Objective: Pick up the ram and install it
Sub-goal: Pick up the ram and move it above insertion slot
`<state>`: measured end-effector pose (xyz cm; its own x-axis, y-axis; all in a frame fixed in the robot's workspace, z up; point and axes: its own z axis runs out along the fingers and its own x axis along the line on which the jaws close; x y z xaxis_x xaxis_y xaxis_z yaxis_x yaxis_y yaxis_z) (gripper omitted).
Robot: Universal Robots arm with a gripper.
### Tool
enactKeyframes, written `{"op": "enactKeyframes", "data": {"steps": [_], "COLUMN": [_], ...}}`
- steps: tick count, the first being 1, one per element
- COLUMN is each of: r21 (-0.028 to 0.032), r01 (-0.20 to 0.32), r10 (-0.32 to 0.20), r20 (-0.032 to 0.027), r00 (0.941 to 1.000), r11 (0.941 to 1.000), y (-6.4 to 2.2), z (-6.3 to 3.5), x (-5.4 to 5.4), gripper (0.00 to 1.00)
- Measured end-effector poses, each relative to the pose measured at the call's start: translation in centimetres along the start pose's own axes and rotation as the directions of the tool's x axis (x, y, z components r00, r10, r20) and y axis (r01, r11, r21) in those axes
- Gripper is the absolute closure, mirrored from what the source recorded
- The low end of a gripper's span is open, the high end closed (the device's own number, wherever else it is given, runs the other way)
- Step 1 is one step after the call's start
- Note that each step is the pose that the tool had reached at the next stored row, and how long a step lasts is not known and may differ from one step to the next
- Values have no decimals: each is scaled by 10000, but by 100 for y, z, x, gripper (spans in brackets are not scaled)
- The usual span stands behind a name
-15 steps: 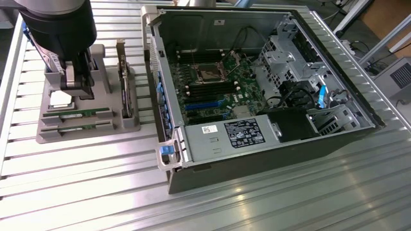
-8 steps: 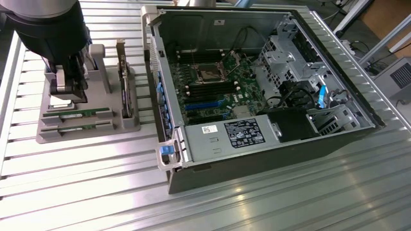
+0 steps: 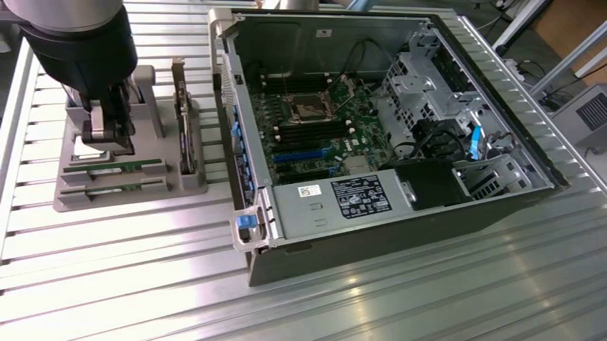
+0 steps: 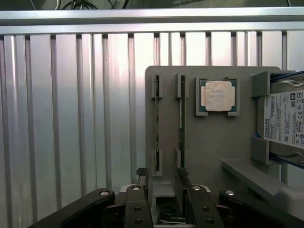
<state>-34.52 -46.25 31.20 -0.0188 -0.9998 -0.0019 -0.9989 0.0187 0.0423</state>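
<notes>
We see one ribbed aluminium tabletop [image 3: 114, 284] carrying one open dark-grey computer case [image 3: 379, 249], lying on its side with its green motherboard [image 3: 313, 128] exposed. Cables and drive cages crowd the case's far end, and we cannot make them out singly.

One black robot arm [image 3: 76, 35] stands over a grey plastic parts holder [image 3: 85, 199] at the exterior view's left, hiding much of the holder's back half. Its hand [image 3: 106, 145] hangs just above the holder, fingers [image 4: 142, 209] partly open and holding nothing.

In the wrist view, one silver hard drive with a white label [image 4: 285, 123] is cut off by the frame edge. One dark expansion card [image 3: 185, 121] stands on edge in the holder.

We count two sticks seated on edge in the holder's slots: a long, narrow green ram stick [image 4: 157, 118] and a second ram stick [image 4: 181, 118] parallel beside it. Their ends near the hand are mostly clear of the fingers. One square silver processor chip [image 4: 219, 96] sits in its own pocket.
</notes>
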Motion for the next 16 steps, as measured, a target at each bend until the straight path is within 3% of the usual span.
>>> {"op": "enactKeyframes", "data": {"steps": [2, 5, 16], "r21": [1, 2, 3], "r01": [-3, -7, -11], "r10": [3, 7, 11], "r20": [-82, -159, -252], "r00": [10000, 9999, 9997], "r11": [10000, 10000, 10000], "y": [-39, -59, -100], "z": [13, 27, 95], "x": [-21, -41, -118], "gripper": [64, 64, 64]}}
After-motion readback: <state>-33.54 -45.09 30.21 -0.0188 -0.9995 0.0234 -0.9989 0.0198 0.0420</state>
